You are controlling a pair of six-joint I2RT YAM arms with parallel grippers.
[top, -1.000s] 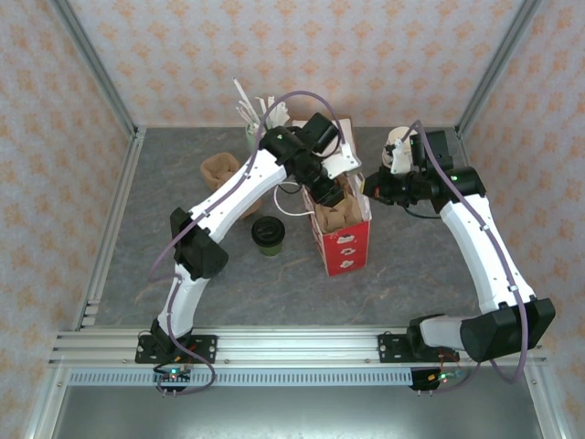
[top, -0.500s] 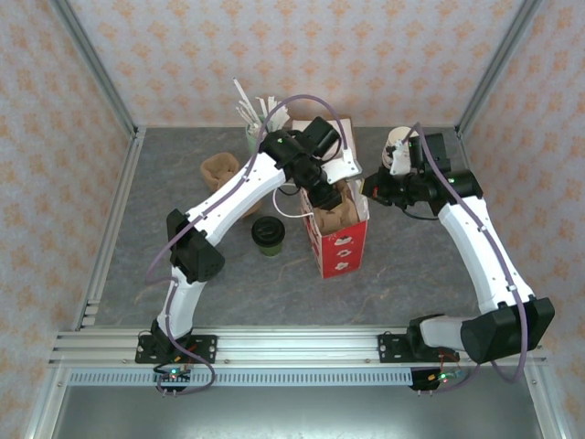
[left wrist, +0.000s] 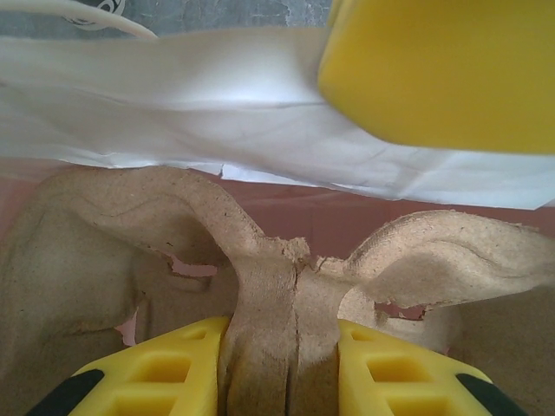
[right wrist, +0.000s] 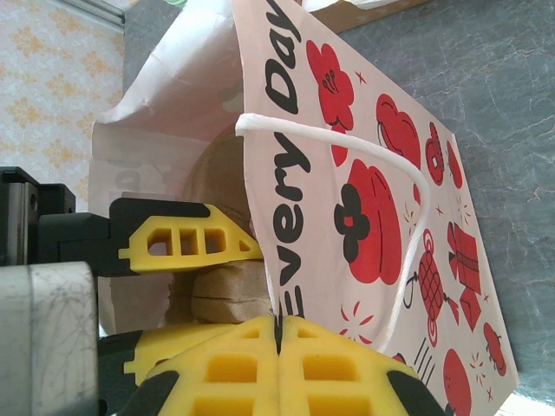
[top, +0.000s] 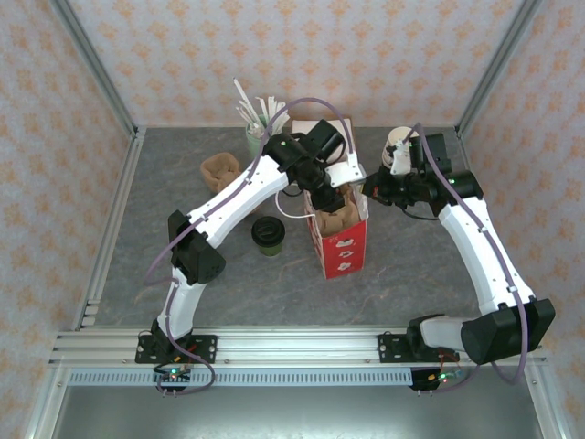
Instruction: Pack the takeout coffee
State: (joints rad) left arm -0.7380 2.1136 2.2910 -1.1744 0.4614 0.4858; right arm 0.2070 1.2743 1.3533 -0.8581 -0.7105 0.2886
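Note:
The takeout coffee [top: 268, 234], a short dark-green cup with a black lid, stands on the table left of the red-and-white paper bag [top: 345, 245]. My left gripper [top: 331, 194] reaches down into the bag's mouth, shut on the centre ridge of a brown pulp cup carrier [left wrist: 286, 286]; its own view has the left gripper [left wrist: 282, 347] pinching that ridge from both sides. My right gripper [right wrist: 279, 334] is shut on the bag's [right wrist: 364, 173] upper rim at the right side, and the right gripper [top: 370, 189] keeps the mouth open. The left gripper's fingers [right wrist: 186, 241] show inside the bag.
A second brown pulp carrier [top: 219, 171] lies at the back left. A pale green cup with white straws [top: 256, 128] stands behind the left arm. Pale cups [top: 395, 146] sit by the right wrist. Metal rails [top: 110, 210] and patterned walls enclose the table.
The left gripper has shifted slightly right and toward the front over the bag's mouth with the carrier in it, and the bag has moved a little with it. The right arm holds still.

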